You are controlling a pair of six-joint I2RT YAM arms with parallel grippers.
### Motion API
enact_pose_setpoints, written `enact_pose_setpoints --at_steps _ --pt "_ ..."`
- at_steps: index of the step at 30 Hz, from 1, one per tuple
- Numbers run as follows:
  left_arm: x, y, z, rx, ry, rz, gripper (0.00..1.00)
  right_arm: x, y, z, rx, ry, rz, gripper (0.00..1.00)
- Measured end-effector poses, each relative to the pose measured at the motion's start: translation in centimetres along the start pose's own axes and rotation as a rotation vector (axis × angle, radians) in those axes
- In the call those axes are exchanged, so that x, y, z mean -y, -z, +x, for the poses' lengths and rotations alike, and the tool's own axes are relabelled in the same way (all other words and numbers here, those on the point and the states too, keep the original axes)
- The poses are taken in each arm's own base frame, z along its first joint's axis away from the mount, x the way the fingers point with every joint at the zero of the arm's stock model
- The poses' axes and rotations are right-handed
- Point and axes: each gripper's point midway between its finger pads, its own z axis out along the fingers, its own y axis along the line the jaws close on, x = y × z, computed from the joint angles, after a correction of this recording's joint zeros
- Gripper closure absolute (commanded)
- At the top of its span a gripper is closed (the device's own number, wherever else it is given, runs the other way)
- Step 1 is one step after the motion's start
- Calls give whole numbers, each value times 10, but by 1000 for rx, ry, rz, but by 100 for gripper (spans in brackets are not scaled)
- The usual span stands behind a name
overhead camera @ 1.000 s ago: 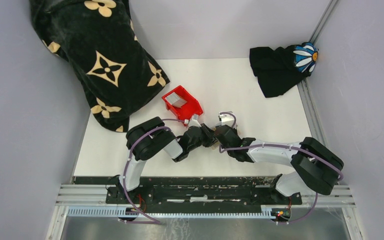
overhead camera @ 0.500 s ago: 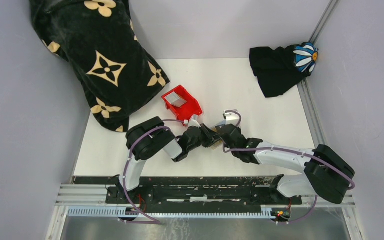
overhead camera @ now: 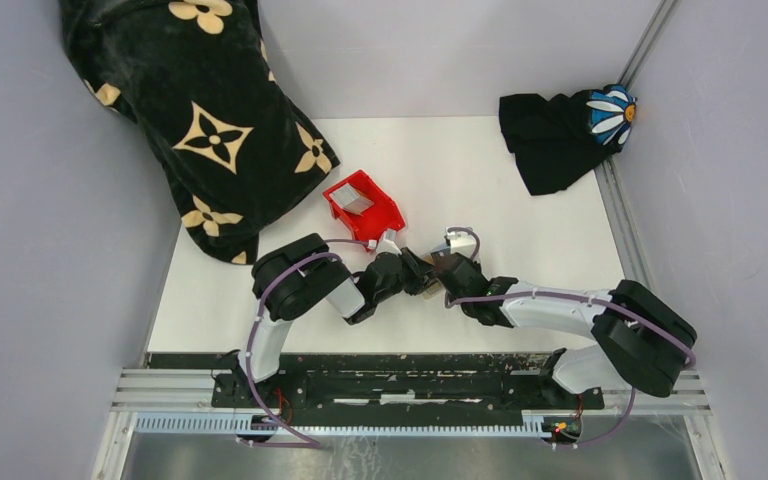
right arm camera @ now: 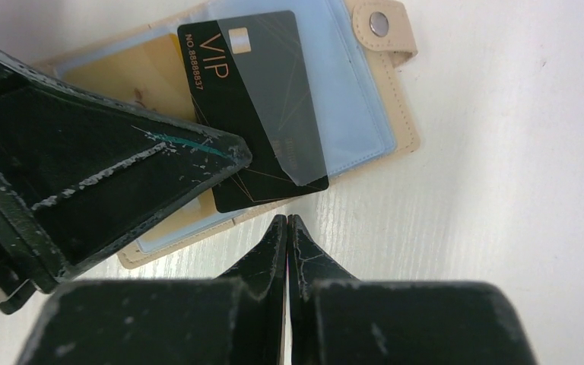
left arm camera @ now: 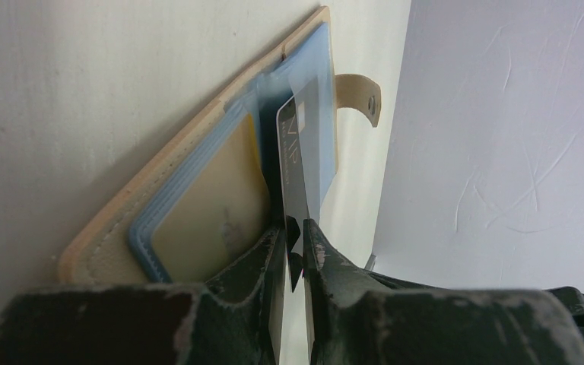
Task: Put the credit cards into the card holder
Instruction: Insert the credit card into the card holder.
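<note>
The card holder (right arm camera: 401, 133) lies open on the white table, tan with pale blue clear sleeves; it also shows in the left wrist view (left arm camera: 103, 239). My left gripper (left arm camera: 295, 237) is shut on a black credit card (left arm camera: 298, 171) marked VIP. The card's far end sits under a clear sleeve (right arm camera: 334, 84) of the holder. In the right wrist view the card (right arm camera: 247, 99) lies slanted across the holder, with a left finger (right arm camera: 122, 175) on it. My right gripper (right arm camera: 287, 222) is shut and empty, its tips just off the holder's near edge. In the top view both grippers (overhead camera: 428, 274) hide the holder.
A red plastic bin (overhead camera: 365, 208) with a pale grey flat thing inside stands just behind the grippers. A yellowish card (right arm camera: 133, 76) sits in another sleeve. A black patterned cloth (overhead camera: 200, 120) lies back left, a black cloth with a daisy (overhead camera: 560, 135) back right.
The right arm's elbow swung out to the right and came back. Both grippers stayed together over the card holder; the left arm has hardly moved.
</note>
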Motion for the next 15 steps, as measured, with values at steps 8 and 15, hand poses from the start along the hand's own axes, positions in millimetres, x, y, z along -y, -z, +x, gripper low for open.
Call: enact_pose_setpoints --at_steps 8,15 --pt "0 0 0 0 0 0 78 1 -4 7 -24 2 9 99" --pt "0 0 0 0 0 0 75 2 -11 2 -36 -17 18 99"
